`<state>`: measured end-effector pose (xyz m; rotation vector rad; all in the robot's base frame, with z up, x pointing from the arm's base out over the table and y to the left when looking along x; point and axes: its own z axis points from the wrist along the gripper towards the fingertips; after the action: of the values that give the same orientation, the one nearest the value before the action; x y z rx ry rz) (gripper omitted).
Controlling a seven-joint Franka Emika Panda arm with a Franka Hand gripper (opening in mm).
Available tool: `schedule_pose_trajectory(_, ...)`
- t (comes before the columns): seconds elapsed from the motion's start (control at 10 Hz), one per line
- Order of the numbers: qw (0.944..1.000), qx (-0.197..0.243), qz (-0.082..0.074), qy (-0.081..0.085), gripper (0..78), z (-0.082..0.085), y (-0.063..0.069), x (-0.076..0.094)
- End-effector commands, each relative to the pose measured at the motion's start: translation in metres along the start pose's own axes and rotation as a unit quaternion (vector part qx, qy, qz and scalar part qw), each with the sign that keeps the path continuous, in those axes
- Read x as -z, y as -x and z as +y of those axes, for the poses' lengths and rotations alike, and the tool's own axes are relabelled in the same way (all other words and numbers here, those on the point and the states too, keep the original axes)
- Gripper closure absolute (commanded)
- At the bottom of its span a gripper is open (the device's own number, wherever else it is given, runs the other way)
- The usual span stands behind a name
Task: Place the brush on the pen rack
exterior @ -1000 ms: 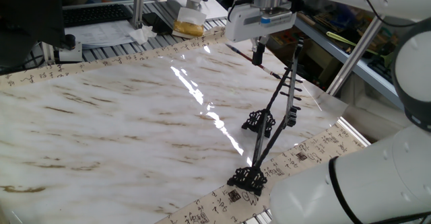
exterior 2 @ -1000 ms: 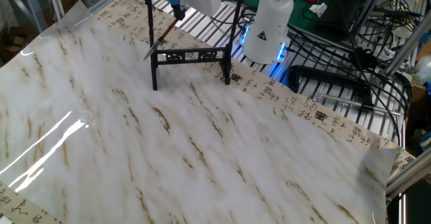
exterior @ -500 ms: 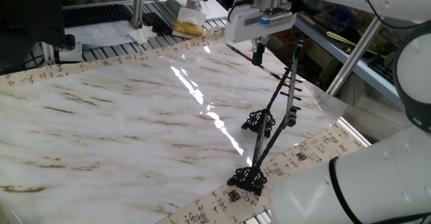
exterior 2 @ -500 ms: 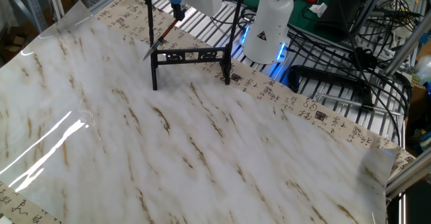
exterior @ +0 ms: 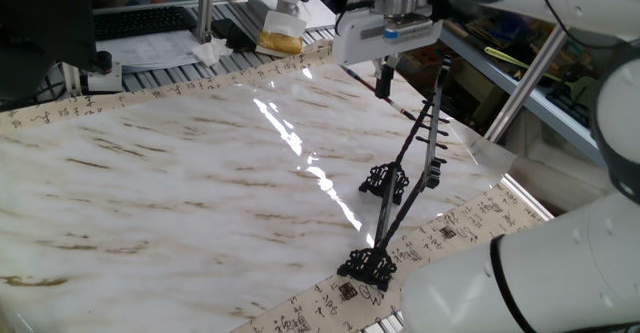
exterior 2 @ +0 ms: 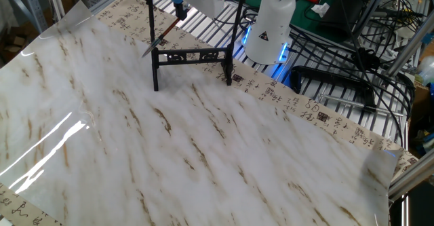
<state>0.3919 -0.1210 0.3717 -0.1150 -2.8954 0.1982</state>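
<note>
The black pen rack (exterior: pixel 404 156) stands near the right edge of the marble-patterned table (exterior: pixel 180 183), its scrolled feet on the surface. In the other fixed view the pen rack (exterior 2: pixel 193 54) appears as a tall frame with two thin posts. My gripper (exterior: pixel 383 79) hangs above the rack's far end, shut on the thin dark brush (exterior: pixel 408 107). The brush (exterior 2: pixel 161 39) slants down and left from the gripper (exterior 2: pixel 180 11), its pointed tip low beside the rack's left post and off the table.
A yellow-brown object (exterior: pixel 280 39) and a keyboard (exterior: pixel 140 21) lie beyond the table's far edge. The robot's white base (exterior 2: pixel 270 24) and a tangle of black cables (exterior 2: pixel 339 56) sit behind the rack. A slanted aluminium post (exterior: pixel 530 65) rises at the right.
My gripper and the brush have hardly moved. The rack has not moved.
</note>
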Motion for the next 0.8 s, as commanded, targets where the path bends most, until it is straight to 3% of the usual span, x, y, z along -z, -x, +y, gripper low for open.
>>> schedule_pose_trajectory(0.1, 0.9996, 0.004, -0.025, -0.013, 76.4, 0.0009, -0.0028, 0.0043)
schedule_pose_trajectory(0.8, 0.9981, 0.01, -0.054, -0.028, 76.4, 0.0009, -0.0028, 0.0043)
